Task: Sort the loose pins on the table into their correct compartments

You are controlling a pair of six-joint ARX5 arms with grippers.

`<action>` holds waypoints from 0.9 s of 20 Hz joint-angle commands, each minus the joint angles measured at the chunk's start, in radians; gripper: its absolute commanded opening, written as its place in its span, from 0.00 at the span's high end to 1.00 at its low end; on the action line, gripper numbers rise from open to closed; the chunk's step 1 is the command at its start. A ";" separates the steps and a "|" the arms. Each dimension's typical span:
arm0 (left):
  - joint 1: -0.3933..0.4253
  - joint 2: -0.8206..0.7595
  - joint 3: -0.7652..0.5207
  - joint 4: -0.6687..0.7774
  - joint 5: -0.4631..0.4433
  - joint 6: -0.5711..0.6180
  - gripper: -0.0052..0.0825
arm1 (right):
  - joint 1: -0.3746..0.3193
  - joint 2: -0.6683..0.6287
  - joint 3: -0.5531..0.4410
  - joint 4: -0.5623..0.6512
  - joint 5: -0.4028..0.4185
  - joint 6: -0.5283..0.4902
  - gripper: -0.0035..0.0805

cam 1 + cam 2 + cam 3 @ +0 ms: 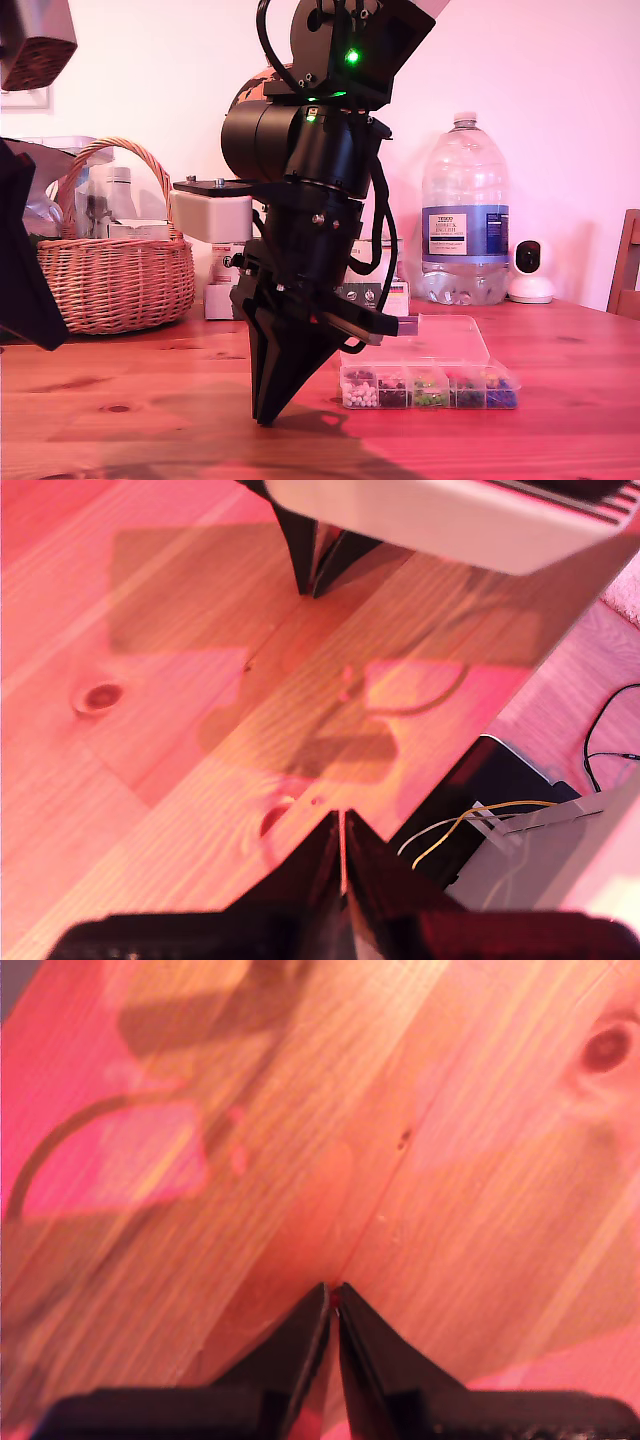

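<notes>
A wicker basket (115, 265), a water bottle (465, 210) and a white camera (530, 272) stand at the back of the tabletop (560, 440). The clear pin box (430, 385), its compartments in a row running across the exterior view, lies just beside our second end effector (265, 415), on the exterior view's right. That end effector points steeply down with its tips at the wood, clenched at a red speck (335, 1301); we cannot tell whether it is a pin. Our first end effector (342, 820) hangs higher, clenched and empty.

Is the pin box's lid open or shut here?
Open. In the exterior view the clear lid tilts back behind the compartments, leaving the pin heaps uncovered.
</notes>
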 commanded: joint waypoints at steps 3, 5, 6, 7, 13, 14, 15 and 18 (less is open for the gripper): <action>-0.003 0.005 -0.022 0.001 0.004 -0.002 0.97 | 0.005 0.061 -0.015 -0.004 0.000 0.005 0.97; -0.003 0.005 -0.022 0.001 0.004 -0.002 0.97 | 0.005 0.061 -0.015 -0.004 -0.002 0.005 0.97; -0.003 0.005 -0.022 0.001 0.004 -0.002 0.97 | 0.005 0.061 -0.015 -0.005 -0.001 0.005 0.97; -0.003 0.005 -0.022 0.001 0.004 -0.002 0.97 | 0.005 0.061 -0.015 -0.005 0.001 0.005 0.97; -0.003 0.005 -0.022 0.001 0.004 -0.002 0.97 | 0.005 0.061 -0.015 -0.005 0.003 0.027 0.97; -0.003 0.005 -0.022 0.001 0.004 -0.002 0.97 | 0.005 0.061 -0.014 -0.005 0.010 0.027 0.97; -0.003 0.005 -0.022 0.001 0.004 -0.002 0.97 | 0.005 0.061 -0.014 -0.004 0.016 0.027 0.97; -0.003 0.005 -0.022 0.001 0.004 -0.002 0.97 | 0.005 0.060 -0.014 -0.007 0.027 0.027 0.97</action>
